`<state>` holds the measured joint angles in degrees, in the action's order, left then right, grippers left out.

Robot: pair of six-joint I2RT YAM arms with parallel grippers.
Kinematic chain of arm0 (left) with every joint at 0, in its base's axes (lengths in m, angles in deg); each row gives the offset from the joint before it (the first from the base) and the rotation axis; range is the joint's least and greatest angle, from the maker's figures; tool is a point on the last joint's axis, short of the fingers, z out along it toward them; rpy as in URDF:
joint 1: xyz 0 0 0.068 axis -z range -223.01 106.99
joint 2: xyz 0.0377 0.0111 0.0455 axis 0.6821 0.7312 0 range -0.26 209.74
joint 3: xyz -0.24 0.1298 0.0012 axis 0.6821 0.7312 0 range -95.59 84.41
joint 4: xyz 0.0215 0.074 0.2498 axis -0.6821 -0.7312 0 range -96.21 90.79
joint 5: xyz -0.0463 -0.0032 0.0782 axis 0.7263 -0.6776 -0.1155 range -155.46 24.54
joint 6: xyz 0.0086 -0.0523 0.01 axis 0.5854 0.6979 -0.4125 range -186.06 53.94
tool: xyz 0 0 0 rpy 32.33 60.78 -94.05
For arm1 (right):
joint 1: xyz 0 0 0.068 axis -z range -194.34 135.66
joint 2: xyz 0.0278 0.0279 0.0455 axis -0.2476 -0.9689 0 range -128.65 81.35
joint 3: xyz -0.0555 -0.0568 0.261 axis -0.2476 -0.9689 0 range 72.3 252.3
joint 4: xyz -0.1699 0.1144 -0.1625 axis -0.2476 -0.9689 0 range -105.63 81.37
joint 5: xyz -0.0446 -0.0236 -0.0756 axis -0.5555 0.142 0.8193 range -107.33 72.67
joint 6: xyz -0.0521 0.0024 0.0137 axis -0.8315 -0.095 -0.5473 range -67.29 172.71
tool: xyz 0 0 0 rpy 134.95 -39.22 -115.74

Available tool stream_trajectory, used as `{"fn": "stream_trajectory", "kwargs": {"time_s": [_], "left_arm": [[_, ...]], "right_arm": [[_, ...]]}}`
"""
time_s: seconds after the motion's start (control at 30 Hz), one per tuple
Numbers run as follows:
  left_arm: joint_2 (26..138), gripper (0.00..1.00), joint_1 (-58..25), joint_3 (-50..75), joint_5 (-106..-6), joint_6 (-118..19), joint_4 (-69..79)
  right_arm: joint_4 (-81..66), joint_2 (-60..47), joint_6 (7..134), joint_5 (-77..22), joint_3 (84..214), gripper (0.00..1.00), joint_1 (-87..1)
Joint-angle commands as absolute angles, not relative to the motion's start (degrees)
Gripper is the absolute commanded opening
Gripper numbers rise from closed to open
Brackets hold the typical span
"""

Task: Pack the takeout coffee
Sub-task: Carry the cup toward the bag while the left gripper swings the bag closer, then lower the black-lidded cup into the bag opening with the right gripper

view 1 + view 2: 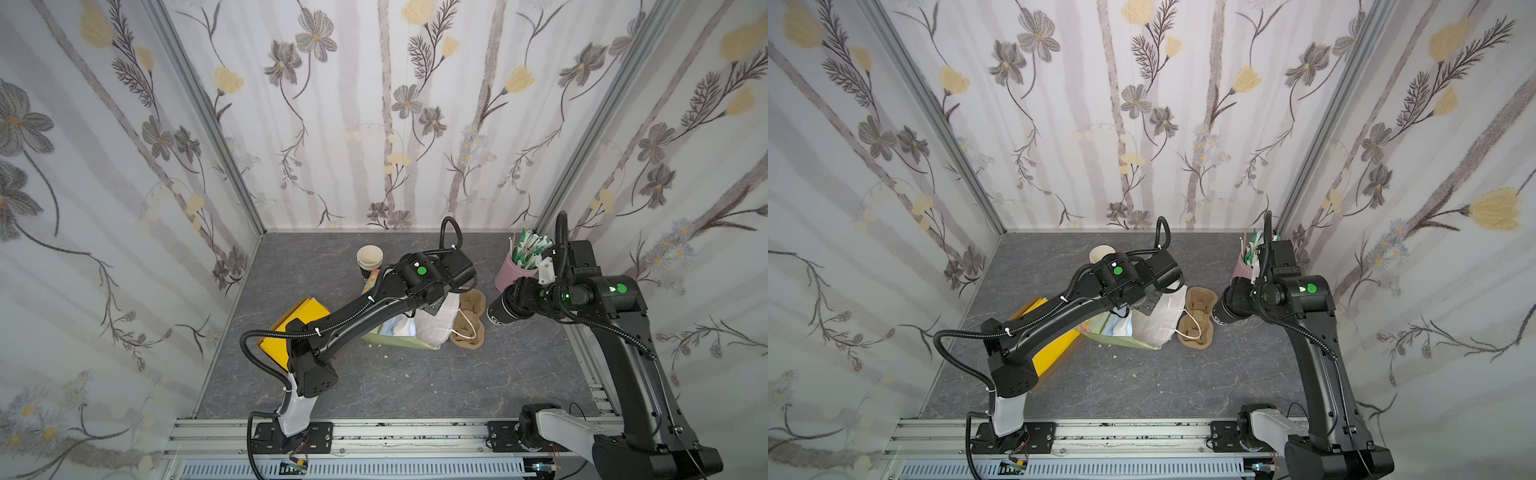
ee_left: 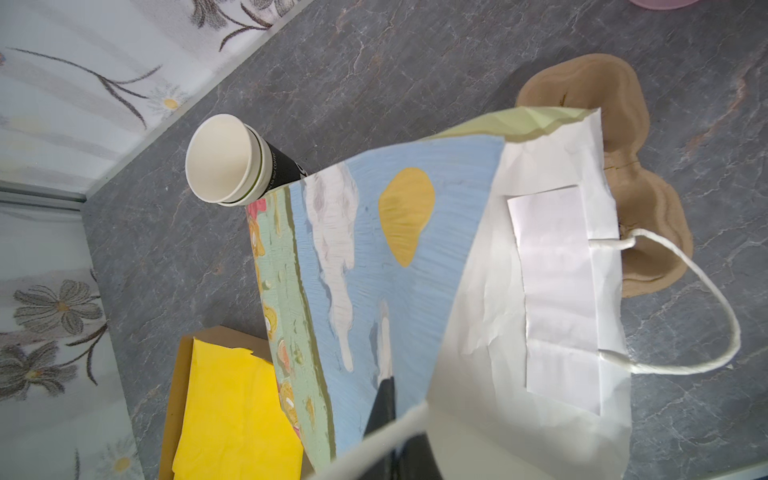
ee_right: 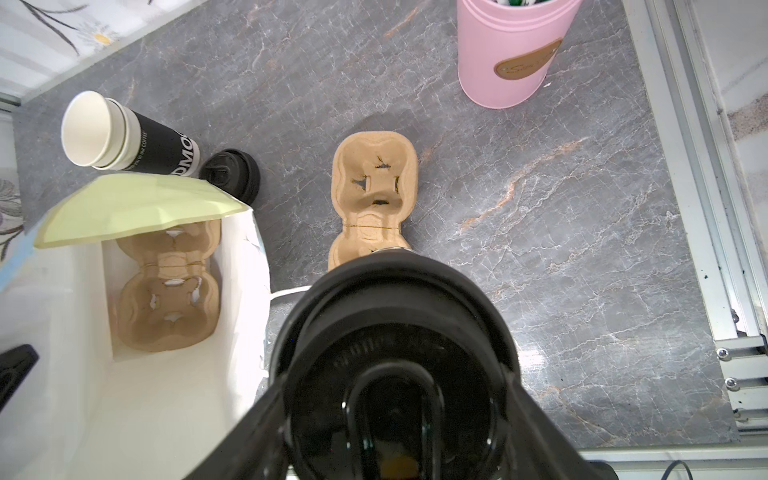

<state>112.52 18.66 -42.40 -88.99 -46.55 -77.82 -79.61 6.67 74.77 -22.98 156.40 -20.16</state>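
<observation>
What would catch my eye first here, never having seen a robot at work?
Probably the lidded black coffee cup clamped in the right gripper, just right of a paper bag in both top views. The bag, painted with sky and clouds, has its top pinched by the left gripper; a brown cardboard cup carrier lies inside it, and a second carrier sits on the grey table beside it.

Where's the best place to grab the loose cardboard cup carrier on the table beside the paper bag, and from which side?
Pinch the cup carrier at the narrow waist between its two wells, coming straight down from above. It lies flat on the table, and the waist is its slimmest span. Mind the paper bag: its cord handle seems to drape over one edge.
</observation>
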Motion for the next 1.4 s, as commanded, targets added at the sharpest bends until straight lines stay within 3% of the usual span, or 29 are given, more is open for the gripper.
{"fn": "stream_trajectory", "kwargs": {"time_s": [0.0, 0.8, 1.37], "left_arm": [[112.8, 0.00, 18.6, -44.4, -87.3, -45.2, -77.9], [118.9, 0.00, 18.6, -55.8, -75.7, -39.0, -77.1], [117.4, 0.00, 18.5, -55.9, -70.8, -33.4, -76.6]], "right_arm": [[-78.6, 6.4, 75.6, -24.6, 158.8, 0.67, -20.2], [-81.8, 5.8, 78.2, -30.4, 164.8, 0.66, -23.3], [-77.4, 2.1, 84.6, -28.4, 165.9, 0.65, -36.7]]}}
